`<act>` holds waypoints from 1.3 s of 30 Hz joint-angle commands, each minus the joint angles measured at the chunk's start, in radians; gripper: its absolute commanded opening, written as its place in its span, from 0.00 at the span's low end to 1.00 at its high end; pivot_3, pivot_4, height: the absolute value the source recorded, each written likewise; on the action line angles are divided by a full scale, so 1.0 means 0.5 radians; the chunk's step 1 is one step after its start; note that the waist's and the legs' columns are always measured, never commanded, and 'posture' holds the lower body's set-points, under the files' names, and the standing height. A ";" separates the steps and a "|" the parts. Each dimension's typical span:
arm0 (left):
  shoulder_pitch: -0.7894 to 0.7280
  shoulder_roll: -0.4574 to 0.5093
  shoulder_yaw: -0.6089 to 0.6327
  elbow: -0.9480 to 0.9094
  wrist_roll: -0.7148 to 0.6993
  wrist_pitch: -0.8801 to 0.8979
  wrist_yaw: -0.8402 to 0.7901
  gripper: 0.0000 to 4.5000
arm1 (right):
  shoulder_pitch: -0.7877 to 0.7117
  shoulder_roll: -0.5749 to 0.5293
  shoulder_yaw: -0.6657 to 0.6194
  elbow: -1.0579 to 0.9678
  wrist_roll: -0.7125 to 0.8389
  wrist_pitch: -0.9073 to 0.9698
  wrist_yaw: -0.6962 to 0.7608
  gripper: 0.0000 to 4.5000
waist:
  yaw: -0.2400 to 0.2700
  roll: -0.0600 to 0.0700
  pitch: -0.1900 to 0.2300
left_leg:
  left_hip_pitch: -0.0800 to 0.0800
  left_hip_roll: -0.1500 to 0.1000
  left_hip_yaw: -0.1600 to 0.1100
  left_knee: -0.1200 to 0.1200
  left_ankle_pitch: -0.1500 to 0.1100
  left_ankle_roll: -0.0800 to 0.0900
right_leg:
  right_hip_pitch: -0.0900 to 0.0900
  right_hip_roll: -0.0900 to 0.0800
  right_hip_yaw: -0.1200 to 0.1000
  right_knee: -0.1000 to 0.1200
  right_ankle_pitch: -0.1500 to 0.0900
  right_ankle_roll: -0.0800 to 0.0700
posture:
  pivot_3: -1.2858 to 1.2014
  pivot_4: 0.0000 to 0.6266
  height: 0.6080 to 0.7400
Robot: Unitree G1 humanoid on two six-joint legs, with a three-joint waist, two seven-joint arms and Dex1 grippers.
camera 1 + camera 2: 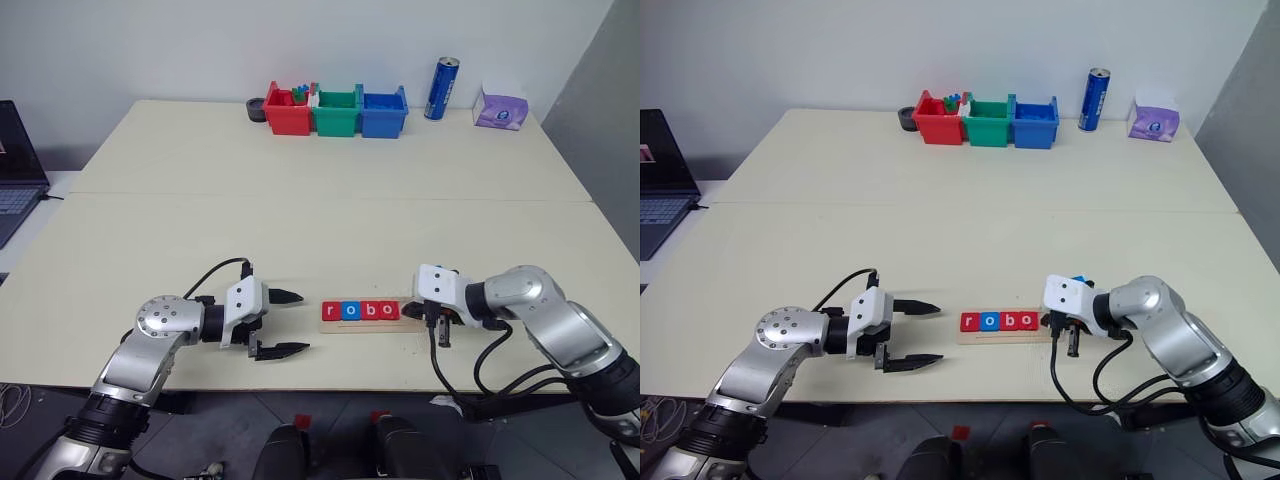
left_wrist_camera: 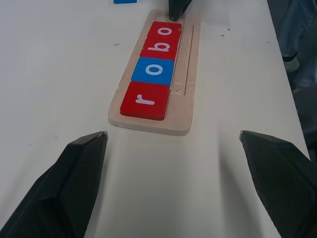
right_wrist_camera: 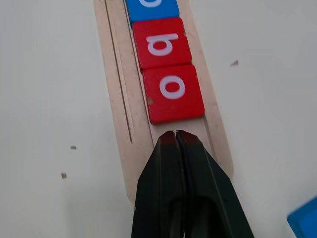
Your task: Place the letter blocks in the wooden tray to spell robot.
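Wooden tray [image 1: 362,318] lying flat near the front edge of the cream table [image 1: 330,190], taken here as landmark. In the tray, four letter blocks [image 2: 153,72] in a touching row: red "r" [image 2: 145,100] at the tray's left end, then blue "o" [image 2: 153,71], red "b" [image 2: 158,48], red "o" [image 3: 173,93], with a bare stretch of wood left at the tray's right end. Shallow groove running the tray's length beside the row. Right gripper [image 3: 176,134] at that bare right end, fingers pressed together to a single tip, nothing between them, tip poised over the bare wood just beside the last red "o"; contact with wood or block cannot be told. Corner of a further blue tile [image 3: 304,220] on the table just to the right of the tray's right end, letter hidden. Left gripper [image 1: 288,322] off the tray's left end, clear of it, fingers spread wide and empty, aimed along the tray's length. Far behind the tray, along the table's back edge: red bin [image 1: 287,110], green bin [image 1: 336,112] and blue bin [image 1: 383,112] side by side, blue can [image 1: 441,88] and purple tissue pack [image 1: 500,107] to their right. Laptop [image 1: 15,170] well off to the tray's left, beyond the table's side edge.
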 commanded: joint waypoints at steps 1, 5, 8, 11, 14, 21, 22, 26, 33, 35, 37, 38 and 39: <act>0.007 -0.005 0.017 -0.038 -0.005 -0.033 0.003 1.00 | 0.048 0.004 -0.320 -0.090 0.125 0.120 -0.111 0.21 | 0.001 0.000 0.000 | 0.000 0.000 0.000 0.000 0.000 0.000 | 0.000 0.000 0.000 0.000 0.000 0.000 | 0.52 0.24 1.00; 0.024 -0.002 0.027 -0.044 -0.009 -0.035 0.005 1.00 | 0.116 0.201 -0.663 -0.109 0.218 0.323 -0.421 0.52 | -0.001 0.000 0.000 | 0.000 0.001 0.000 0.000 0.000 0.000 | 0.000 0.000 0.001 0.001 0.000 0.000 | 0.52 0.24 1.00; 0.029 0.000 0.030 -0.049 -0.010 -0.033 0.006 1.00 | 0.182 0.385 -0.781 -0.116 0.197 0.407 -0.691 0.75 | 0.000 0.000 0.000 | 0.000 0.001 0.000 0.000 0.000 0.000 | 0.000 0.000 0.000 0.001 0.000 0.000 | 0.52 0.24 1.00; 0.016 -0.001 0.025 -0.042 -0.006 -0.029 0.002 1.00 | 0.224 0.587 -0.822 -0.058 0.112 0.434 -0.993 0.98 | -0.003 0.000 -0.001 | 0.000 0.001 0.000 -0.001 0.000 0.000 | 0.000 0.000 0.001 0.002 0.000 0.000 | 0.52 0.24 1.00; -0.001 -0.001 0.022 -0.030 -0.003 -0.028 -0.004 1.00 | 0.251 0.728 -0.830 -0.042 0.113 0.481 -1.154 0.99 | -0.002 0.000 0.000 | 0.000 0.000 0.001 -0.001 0.000 0.000 | -0.001 0.000 0.003 0.002 0.000 0.000 | 0.52 0.24 1.00; 0.013 -0.002 0.019 -0.047 -0.002 -0.028 0.000 1.00 | 0.355 0.923 -0.810 0.008 0.096 0.529 -1.390 0.99 | -0.002 0.001 0.000 | 0.000 0.000 0.001 -0.001 0.000 0.000 | -0.001 0.000 0.003 0.001 0.000 0.000 | 0.52 0.24 1.00; 0.016 -0.001 0.020 -0.049 -0.003 -0.027 0.001 1.00 | 0.375 0.943 -0.809 0.007 0.111 0.540 -1.400 0.99 | -0.002 0.000 0.000 | 0.000 0.000 0.002 -0.002 0.000 0.000 | -0.001 0.000 0.003 0.001 0.000 0.000 | 0.52 0.24 1.00; 0.022 -0.001 0.020 -0.054 -0.003 -0.027 0.004 1.00 | 0.428 1.020 -0.833 0.035 0.138 0.533 -1.458 0.99 | -0.003 0.001 -0.001 | 0.001 0.000 0.002 -0.002 0.000 0.000 | -0.001 0.001 0.003 0.001 0.000 0.000 | 0.52 0.24 1.00; -0.014 -0.010 0.002 -0.023 0.009 -0.032 -0.009 1.00 | 0.460 1.162 -0.926 0.074 0.199 0.536 -1.567 0.58 | -0.002 -0.001 -0.002 | 0.002 0.001 0.002 -0.002 0.000 0.000 | 0.000 0.001 0.003 0.001 0.000 0.001 | 0.52 0.24 1.00; -0.018 -0.011 -0.001 -0.018 0.011 -0.038 -0.016 1.00 | 0.479 1.165 -0.917 0.052 0.185 0.518 -1.592 0.43 | -0.003 -0.001 -0.003 | 0.002 0.001 0.002 -0.002 0.000 0.000 | 0.000 0.001 0.003 0.001 0.000 0.001 | 0.52 0.24 1.00; -0.022 -0.013 -0.004 -0.013 0.014 -0.043 -0.022 1.00 | 0.514 1.156 -0.920 -0.011 0.179 0.519 -1.613 0.33 | -0.003 -0.001 -0.003 | 0.002 0.001 0.002 -0.002 0.000 0.000 | 0.000 0.001 0.003 0.001 0.000 0.001 | 0.52 0.24 1.00; -0.022 -0.013 -0.005 -0.010 0.014 -0.047 -0.026 1.00 | 0.542 1.150 -0.927 -0.062 0.181 0.530 -1.624 0.33 | -0.003 -0.001 -0.003 | 0.002 0.001 0.002 -0.002 0.000 0.000 | 0.000 0.001 0.003 0.001 0.000 0.001 | 0.52 0.24 1.00; -0.024 -0.012 -0.006 -0.006 0.015 -0.052 -0.032 1.00 | 0.583 1.155 -0.948 -0.141 0.194 0.562 -1.639 0.33 | -0.002 -0.001 -0.003 | 0.002 0.001 0.002 -0.002 0.000 0.000 | 0.000 0.001 0.003 0.001 -0.001 0.001 | 0.52 0.24 1.00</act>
